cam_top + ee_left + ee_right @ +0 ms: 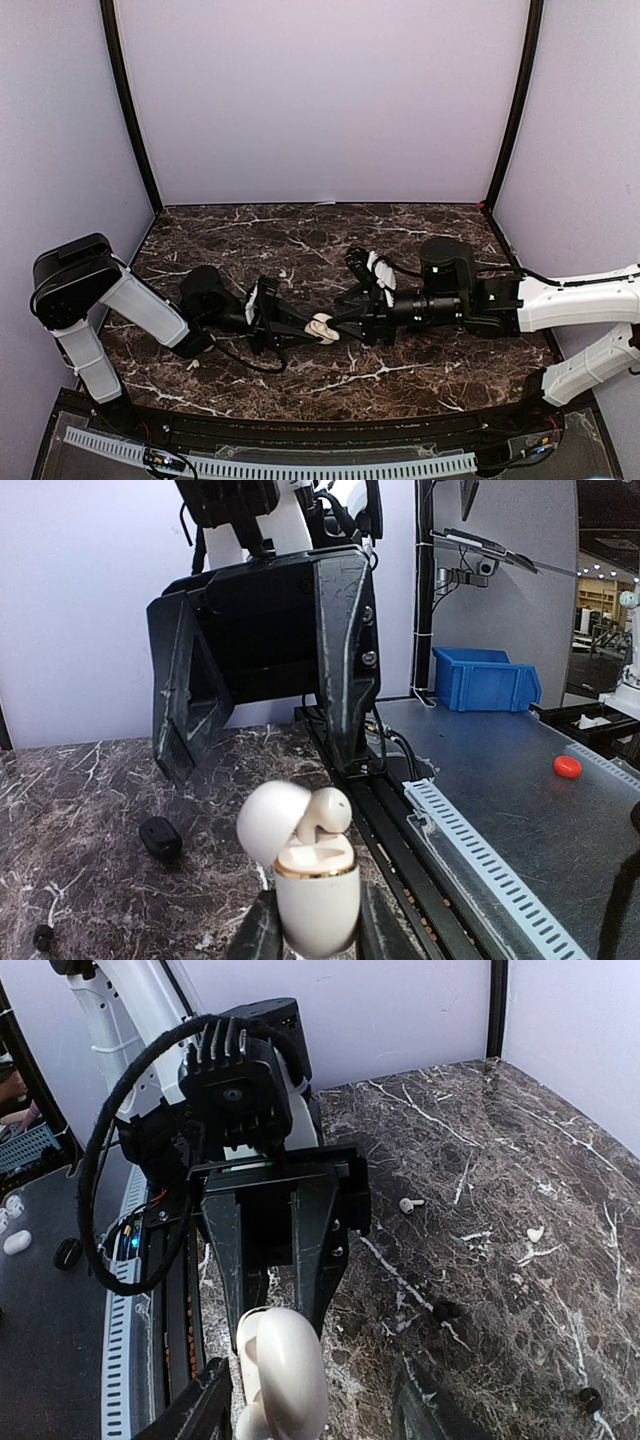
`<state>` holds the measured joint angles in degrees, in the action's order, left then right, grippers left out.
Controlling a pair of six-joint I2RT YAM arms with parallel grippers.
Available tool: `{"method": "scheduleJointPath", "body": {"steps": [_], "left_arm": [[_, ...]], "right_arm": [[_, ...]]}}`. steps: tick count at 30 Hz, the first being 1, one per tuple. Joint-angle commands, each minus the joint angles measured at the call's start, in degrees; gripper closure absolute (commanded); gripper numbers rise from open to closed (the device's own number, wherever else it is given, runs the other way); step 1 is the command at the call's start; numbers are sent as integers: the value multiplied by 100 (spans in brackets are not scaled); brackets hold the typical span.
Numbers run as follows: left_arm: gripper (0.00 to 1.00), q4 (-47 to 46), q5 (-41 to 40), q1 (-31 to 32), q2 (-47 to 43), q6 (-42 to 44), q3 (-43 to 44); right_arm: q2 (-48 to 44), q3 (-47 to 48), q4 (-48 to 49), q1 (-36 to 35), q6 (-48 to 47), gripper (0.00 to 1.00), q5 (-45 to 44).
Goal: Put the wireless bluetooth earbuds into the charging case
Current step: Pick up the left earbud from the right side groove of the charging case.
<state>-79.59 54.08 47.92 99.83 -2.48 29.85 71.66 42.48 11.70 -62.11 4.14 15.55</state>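
My left gripper (pixel 318 927) is shut on a white charging case (pixel 315 895) and holds it upright above the table with its lid open. One white earbud (pixel 328 815) sits in the case's right slot, its head sticking up; the left slot looks empty. My right gripper (pixel 310 1400) is open, its fingers wide on either side of the case (pixel 285 1365) without touching it. In the top view both grippers meet at the table's middle around the case (pixel 322 328). Loose earbuds lie on the marble: two white ones (pixel 410 1203) (pixel 535 1233) and two black ones (pixel 445 1310) (pixel 590 1398).
A black charging case (pixel 160 837) lies on the marble table (pixel 300 230) left of the held case, with a small black earbud (pixel 42 937) nearer the left. A small white piece (pixel 192 366) lies by the left arm. Purple walls enclose the table.
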Motion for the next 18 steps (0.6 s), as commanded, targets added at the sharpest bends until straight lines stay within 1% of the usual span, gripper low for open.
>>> {"method": "scheduleJointPath", "body": {"steps": [1,11,18], "left_arm": [[100,154,176,42,-199,210,90],[100,1247,176,129,-420,970,242],[100,1323,230,139,-434,1051,252]], "right_arm": [[125,259,-109,14,-140,47,104],[420,430,-360,17,-161,49,-289],[424,372,-346,14,-128,52,-886]]}}
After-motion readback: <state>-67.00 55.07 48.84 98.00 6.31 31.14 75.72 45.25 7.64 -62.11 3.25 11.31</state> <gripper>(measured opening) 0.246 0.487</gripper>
